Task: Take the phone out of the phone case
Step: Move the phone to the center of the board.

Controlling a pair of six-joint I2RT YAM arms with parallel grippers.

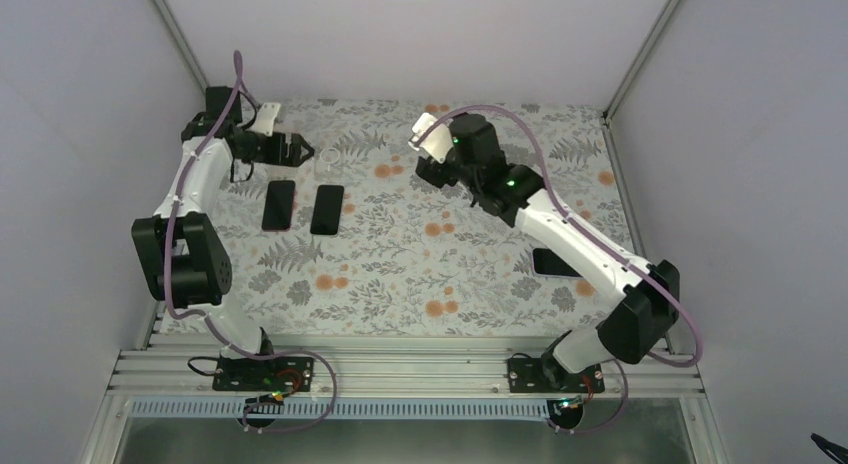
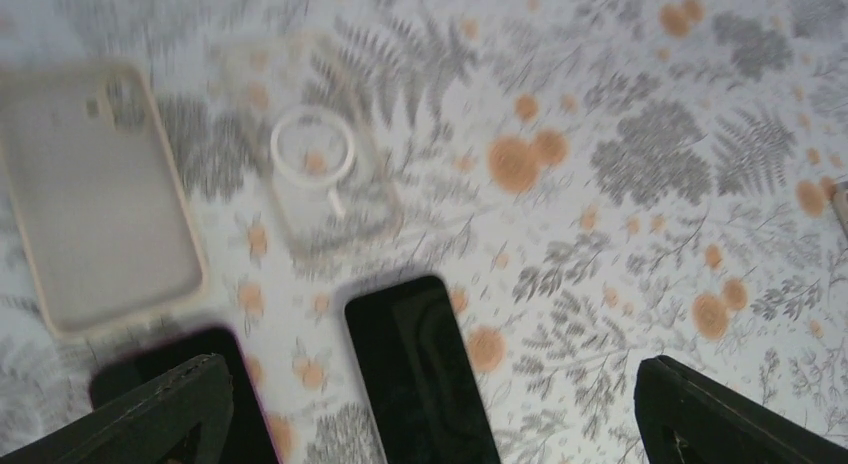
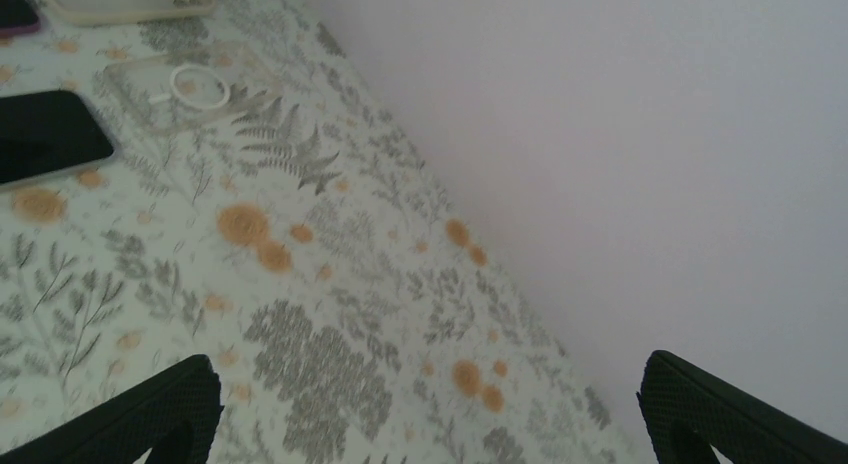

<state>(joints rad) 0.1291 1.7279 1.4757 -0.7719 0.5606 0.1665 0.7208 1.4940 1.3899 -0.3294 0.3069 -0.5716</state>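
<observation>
Floral table [image 1: 420, 274], pink-edged phone [image 1: 279, 204] beside black phone [image 1: 327, 209], clear case [image 2: 320, 164], beige case [image 2: 95, 199], third phone [image 1: 553, 263]

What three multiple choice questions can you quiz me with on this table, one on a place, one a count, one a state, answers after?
1. Where does the clear ringed case lie relative to the pink-edged phone and the black phone?
A. Beyond them, toward the far wall.
B. Between them and the arm bases.
C. On top of one.
2. How many empty cases show in the left wrist view?
A. One.
B. Two.
C. Four.
3. What state is the left claw in?
A. Open.
B. Shut on a phone.
C. Shut on a case.
Answers: 1 A, the top view shows it farther from the bases; 2 B, the beige case and the clear one; 3 A, its fingers stand wide apart, gripping nothing.
</observation>
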